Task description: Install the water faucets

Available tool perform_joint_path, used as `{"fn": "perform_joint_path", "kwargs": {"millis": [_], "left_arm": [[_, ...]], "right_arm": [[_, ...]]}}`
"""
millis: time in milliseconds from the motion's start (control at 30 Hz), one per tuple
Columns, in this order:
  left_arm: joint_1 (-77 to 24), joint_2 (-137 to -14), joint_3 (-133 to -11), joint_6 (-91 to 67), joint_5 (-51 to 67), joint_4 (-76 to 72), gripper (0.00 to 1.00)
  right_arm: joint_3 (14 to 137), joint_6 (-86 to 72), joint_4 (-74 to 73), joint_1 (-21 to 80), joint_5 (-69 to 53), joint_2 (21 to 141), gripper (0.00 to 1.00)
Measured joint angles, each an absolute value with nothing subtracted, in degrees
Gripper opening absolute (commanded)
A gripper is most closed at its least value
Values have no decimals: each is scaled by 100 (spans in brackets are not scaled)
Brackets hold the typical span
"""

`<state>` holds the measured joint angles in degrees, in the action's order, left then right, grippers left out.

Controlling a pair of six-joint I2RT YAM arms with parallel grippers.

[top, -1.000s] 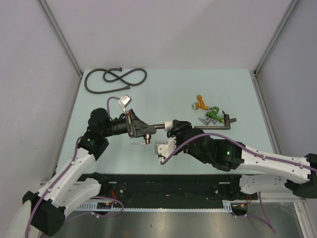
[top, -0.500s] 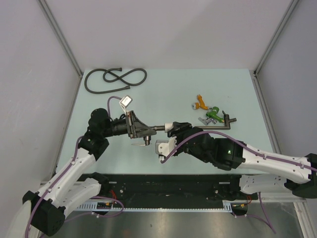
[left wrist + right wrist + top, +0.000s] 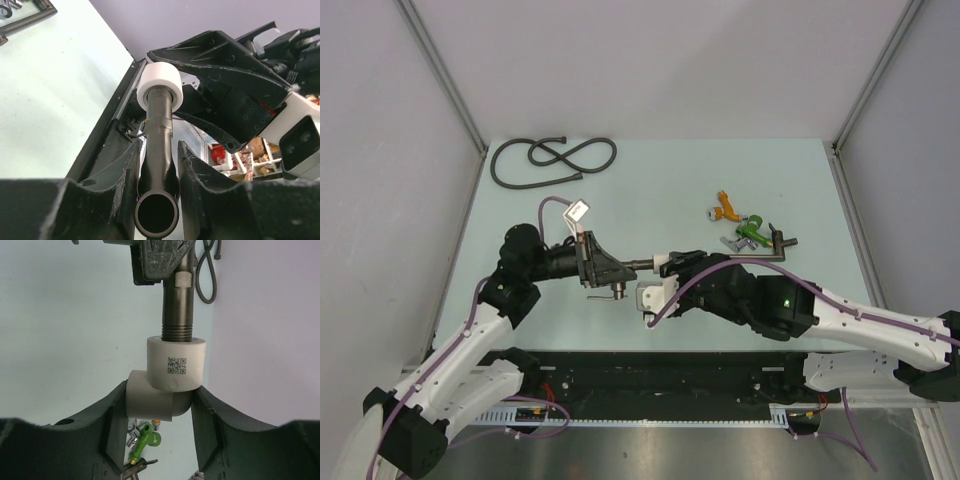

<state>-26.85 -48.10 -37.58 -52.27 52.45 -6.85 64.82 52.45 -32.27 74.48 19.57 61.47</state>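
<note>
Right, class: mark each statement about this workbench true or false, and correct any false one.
1. The left gripper is clamped on a short dark faucet. True.
2. The right gripper holds a white elbow fitting. True.
3. The short dark faucet's thread is fully buried in the fitting. False: some thread shows outside the fitting's mouth.
4. The black hose lies at the near right corner of the table. False: it lies at the far left.
5. The long-piped faucet is held in a gripper. False: it lies on the table to the right, free of both grippers.
</note>
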Motion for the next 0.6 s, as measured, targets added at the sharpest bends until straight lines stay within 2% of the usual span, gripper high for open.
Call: {"fn": "perform_joint_path", "kwargs": {"millis": [600], "left_arm": [[-3046, -4252, -3380, -3889, 4967, -1022, 0]], "right_arm": [[6779, 4814, -3765, 7159, 954, 6143, 0]]}}
